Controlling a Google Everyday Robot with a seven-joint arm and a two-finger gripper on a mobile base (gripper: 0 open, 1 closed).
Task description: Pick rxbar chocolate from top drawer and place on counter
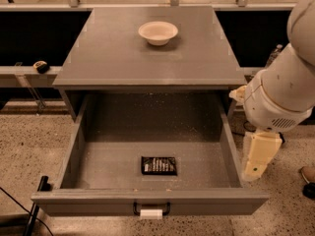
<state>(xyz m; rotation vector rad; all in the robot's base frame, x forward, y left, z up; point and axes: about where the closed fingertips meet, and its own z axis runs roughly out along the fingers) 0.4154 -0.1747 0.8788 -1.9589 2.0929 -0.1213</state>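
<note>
The rxbar chocolate (158,165), a small flat black wrapper with pale lettering, lies on the speckled floor of the top drawer (98,156), near its front middle. The drawer is pulled fully out, with a dark handle and white tag (151,212) at the front. The grey counter (123,58) is above it. My white arm (280,97) comes in from the right. My gripper (256,162) hangs at the arm's cream lower end, outside the drawer's right wall, level with the bar and well to its right.
A white bowl (158,32) stands on the counter at the back middle. Dark recesses and a rail flank the cabinet on both sides. A black cable and pole (34,213) lie on the terrazzo floor at lower left. A shoe (309,175) shows at far right.
</note>
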